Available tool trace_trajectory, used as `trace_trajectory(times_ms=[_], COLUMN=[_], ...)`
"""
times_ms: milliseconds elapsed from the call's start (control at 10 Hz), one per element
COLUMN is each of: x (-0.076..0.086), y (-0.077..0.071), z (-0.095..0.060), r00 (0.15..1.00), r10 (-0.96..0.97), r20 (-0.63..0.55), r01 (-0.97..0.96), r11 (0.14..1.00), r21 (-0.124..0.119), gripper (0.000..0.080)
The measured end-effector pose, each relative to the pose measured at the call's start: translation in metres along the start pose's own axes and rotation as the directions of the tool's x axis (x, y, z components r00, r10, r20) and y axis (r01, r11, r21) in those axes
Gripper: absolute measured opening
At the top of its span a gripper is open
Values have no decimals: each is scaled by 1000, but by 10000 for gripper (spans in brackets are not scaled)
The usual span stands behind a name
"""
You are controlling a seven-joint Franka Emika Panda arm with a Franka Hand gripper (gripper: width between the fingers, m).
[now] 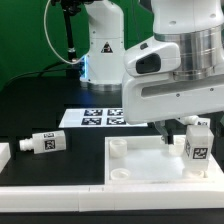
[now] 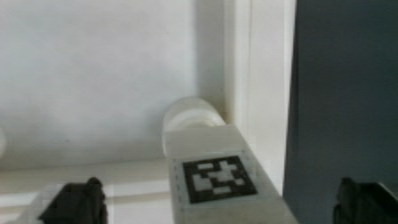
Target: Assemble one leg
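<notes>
Now your gripper (image 2: 217,205) is hovering, fingers (image 2: 71,205) apart, over the upright leg (image 1: 197,143) at the tabletop (image 1: 140,166) corner, lower right, exterior view.

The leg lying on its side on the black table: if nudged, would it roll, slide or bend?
Pushed, the lying leg probably slides rather than rolls: its tagged faces look flat. It likely stays stiff, appearing solid white plastic. Being small, it seems light.
</notes>
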State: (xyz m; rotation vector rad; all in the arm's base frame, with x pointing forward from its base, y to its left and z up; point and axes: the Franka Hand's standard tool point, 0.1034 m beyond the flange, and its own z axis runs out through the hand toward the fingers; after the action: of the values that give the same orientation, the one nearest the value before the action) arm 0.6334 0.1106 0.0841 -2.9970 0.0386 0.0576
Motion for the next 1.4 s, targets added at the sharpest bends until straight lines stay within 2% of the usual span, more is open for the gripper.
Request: trace_trajectory(times_ms=[100, 300, 600, 700, 900, 1100, 1300, 1400], x=[0, 0, 0, 1, -2, 1, 3, 3], y=[0, 0, 2, 0, -6, -9, -8, -8], z=[0, 0, 0, 1, 4, 4, 4, 4], r00=[1000, 999, 964, 907, 712, 457, 324, 330], r10=[15, 46, 265, 419, 701, 889, 946, 944], r20=[0, 0, -3, -34, -47, -34, -16, -17], r01=[-15, -46, -265, -419, -700, -885, -940, -938], r11=[1000, 999, 964, 908, 713, 459, 324, 330], r21=[0, 0, -2, 7, 36, 85, 106, 106], gripper=[637, 285, 287, 287, 287, 287, 287, 296])
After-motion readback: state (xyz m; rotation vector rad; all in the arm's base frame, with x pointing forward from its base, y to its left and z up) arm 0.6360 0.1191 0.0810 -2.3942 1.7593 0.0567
